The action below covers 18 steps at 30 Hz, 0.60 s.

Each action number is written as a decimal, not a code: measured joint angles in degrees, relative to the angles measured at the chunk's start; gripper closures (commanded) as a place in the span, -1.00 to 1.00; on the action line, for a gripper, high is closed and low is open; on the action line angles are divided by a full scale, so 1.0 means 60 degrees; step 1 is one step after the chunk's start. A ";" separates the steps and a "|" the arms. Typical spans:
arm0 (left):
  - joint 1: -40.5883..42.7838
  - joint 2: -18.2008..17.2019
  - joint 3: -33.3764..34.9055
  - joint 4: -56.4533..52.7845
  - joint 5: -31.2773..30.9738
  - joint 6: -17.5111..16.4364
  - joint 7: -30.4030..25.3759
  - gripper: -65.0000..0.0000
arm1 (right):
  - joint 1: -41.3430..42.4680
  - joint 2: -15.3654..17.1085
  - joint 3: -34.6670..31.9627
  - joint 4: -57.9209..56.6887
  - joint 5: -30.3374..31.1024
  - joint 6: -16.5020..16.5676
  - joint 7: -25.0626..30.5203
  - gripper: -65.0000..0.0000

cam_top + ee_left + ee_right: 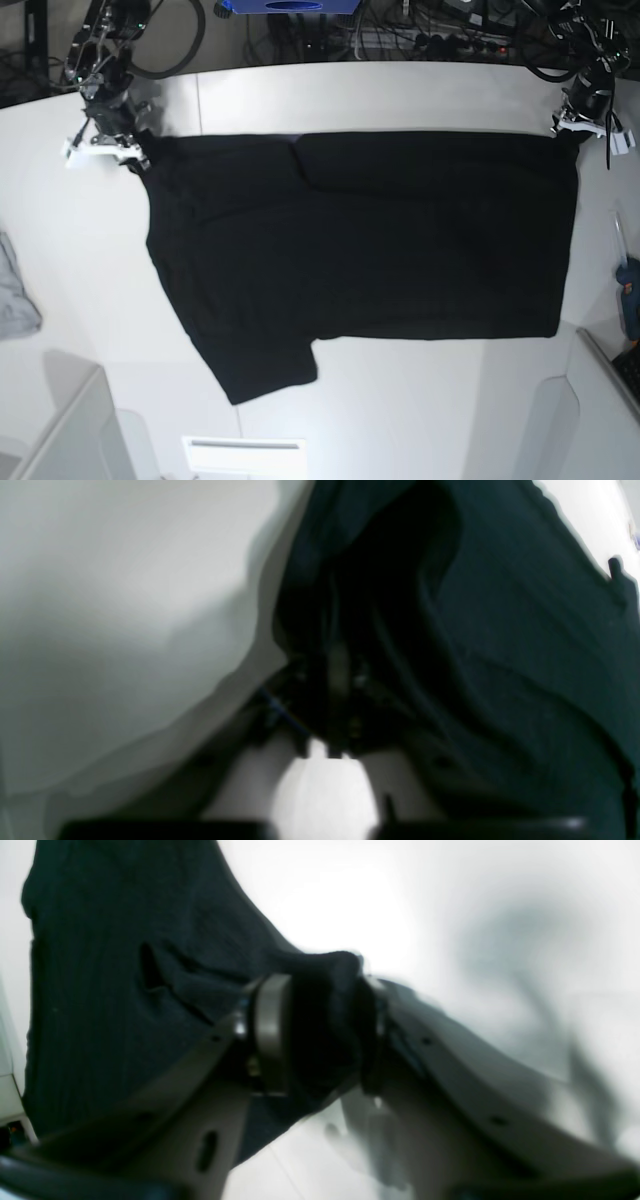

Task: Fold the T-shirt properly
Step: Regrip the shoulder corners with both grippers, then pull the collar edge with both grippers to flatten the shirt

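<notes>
Base view shows the white table (420,100) filling the frame, with the T-shirt (400,240) spread dark and mostly flat across its middle, from upper left to the right edge. Its long axis runs left to right in the frame: one short end lies at the right edge, and the single sleeve visible hangs toward the lower left. A lengthwise fold already seems made, since the top edge shows a doubled layer, so I judge the job partly done, with the sleeve tuck and the crosswise folds left. Each far corner is taken by an arm. At upper left, the right gripper (128,150) pinches bunched black cloth between its pads (272,1032), clearly seen in the right wrist view. At upper right, the left gripper (572,128) is closed tight on the other corner, where the left wrist view shows cloth draped over it.
</notes>
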 measured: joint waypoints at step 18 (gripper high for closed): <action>0.0350 -0.0412 0.0047 0.0787 0.0160 0.0069 0.0933 1.00 | 0.0109 -0.0025 -0.0018 0.0091 -0.0076 -0.0193 -0.0310 1.00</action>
